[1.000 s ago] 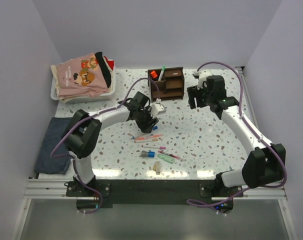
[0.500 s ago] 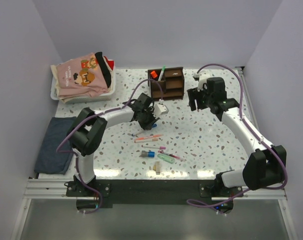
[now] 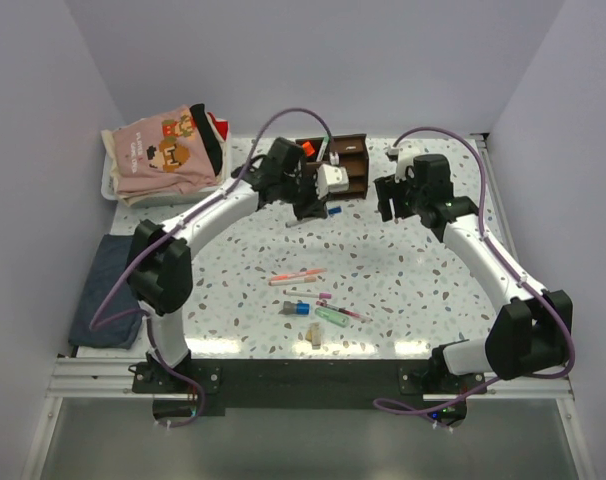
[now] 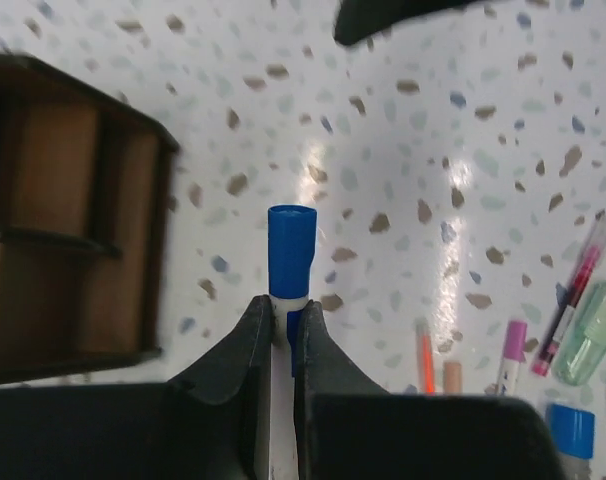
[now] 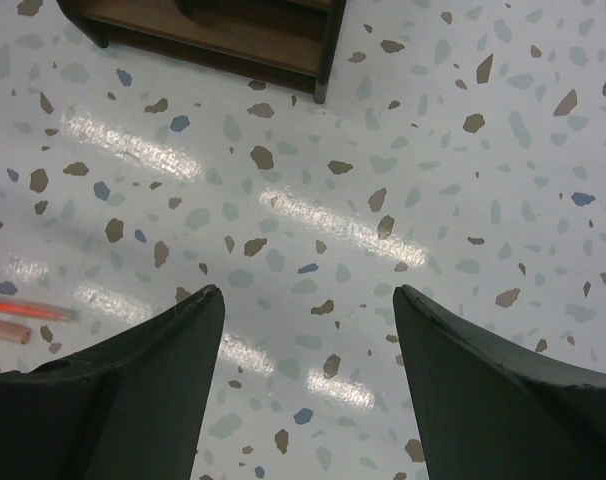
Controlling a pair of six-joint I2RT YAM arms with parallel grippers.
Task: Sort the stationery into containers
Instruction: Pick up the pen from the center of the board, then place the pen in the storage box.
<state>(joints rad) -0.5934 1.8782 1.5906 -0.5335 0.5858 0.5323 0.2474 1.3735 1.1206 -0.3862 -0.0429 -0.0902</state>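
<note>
My left gripper (image 4: 281,310) is shut on a white pen with a blue cap (image 4: 291,250), held just in front of the dark brown wooden organizer (image 4: 73,220). In the top view that gripper (image 3: 321,200) is at the organizer's (image 3: 351,168) front left, with the blue cap (image 3: 333,211) sticking out. An orange highlighter (image 3: 308,149) stands in the organizer. My right gripper (image 5: 308,295) is open and empty above bare table, right of the organizer (image 5: 233,30). Loose on the table lie an orange pen (image 3: 298,274), a mint green marker (image 3: 331,316) and another blue-capped pen (image 3: 298,308).
A white tray of folded clothes (image 3: 163,150) stands at the back left. A dark blue cloth (image 3: 108,290) lies at the left edge. A small beige piece (image 3: 313,337) lies near the front. Side walls close in the table.
My left arm has lifted the blue-capped pen from the middle of the table and carried it back toward the organizer. The right arm has not moved.
</note>
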